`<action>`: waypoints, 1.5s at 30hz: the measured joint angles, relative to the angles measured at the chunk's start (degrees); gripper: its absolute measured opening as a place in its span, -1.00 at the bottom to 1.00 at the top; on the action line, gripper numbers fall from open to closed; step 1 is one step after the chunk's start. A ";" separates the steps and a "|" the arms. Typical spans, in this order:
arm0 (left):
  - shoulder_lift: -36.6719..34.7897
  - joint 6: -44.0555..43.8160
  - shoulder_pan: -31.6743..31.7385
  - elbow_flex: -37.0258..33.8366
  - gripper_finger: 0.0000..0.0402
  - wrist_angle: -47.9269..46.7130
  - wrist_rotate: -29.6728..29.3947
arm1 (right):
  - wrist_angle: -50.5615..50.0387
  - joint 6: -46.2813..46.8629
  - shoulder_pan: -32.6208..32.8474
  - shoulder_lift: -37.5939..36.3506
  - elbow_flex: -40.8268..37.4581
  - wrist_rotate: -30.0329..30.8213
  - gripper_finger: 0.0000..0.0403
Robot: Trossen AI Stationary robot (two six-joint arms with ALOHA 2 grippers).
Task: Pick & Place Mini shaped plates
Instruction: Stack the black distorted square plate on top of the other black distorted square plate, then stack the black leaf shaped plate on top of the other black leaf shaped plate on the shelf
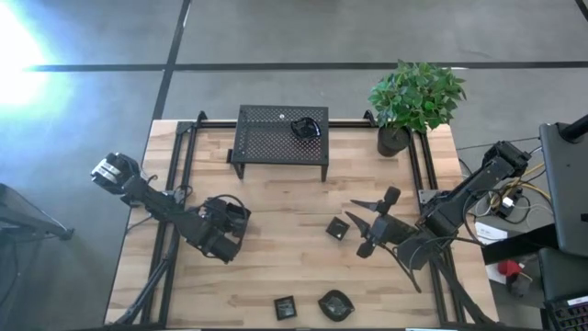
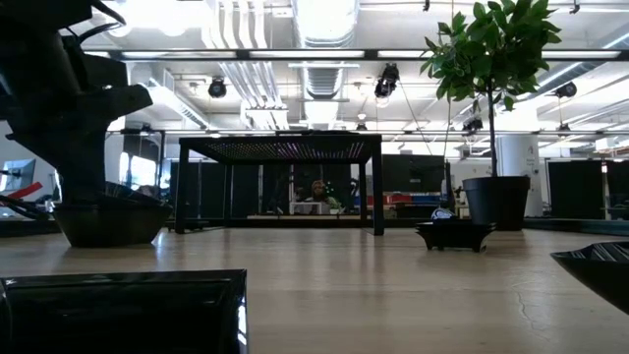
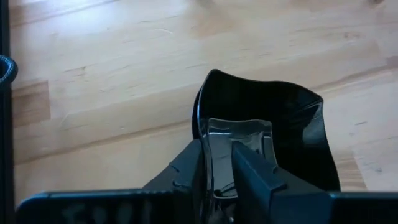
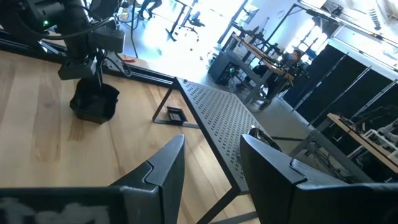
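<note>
Left gripper (image 3: 227,165) low over counter (image 1: 276,248), left of centre; fingers straddle rim of wavy black plate (image 3: 273,130), one inside, one outside. Pinching or letting go: cannot tell. Plate sits flat on counter, bowl extending away from wrist.

Right gripper (image 1: 375,221) spread, empty, right of centre; small square plate (image 1: 337,229) well below its tips, right arm nearer.

Two plates (image 1: 285,307) at near edge; one plate (image 1: 305,128) on mesh stand (image 1: 266,138).

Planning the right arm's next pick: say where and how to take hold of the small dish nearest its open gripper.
Grip the small square dish by its raised rim, one finger inside and one outside, coming straight down from above. It sits flat and low on the table, so a sideways approach would likely find little to catch. The open right gripper is high above it.
</note>
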 joint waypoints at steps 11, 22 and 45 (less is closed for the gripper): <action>-5.62 4.30 0.02 1.14 -0.55 -0.28 -0.07 | 0.00 0.11 -0.02 0.00 0.00 -0.02 -0.25; -7.19 21.80 -0.15 2.75 -0.55 3.42 -7.99 | 0.00 1.09 -0.02 0.01 0.00 -0.16 -0.26; -7.07 65.81 -0.49 8.26 -0.55 28.15 -13.46 | -1.74 10.09 -0.04 0.02 -1.03 -40.24 -0.38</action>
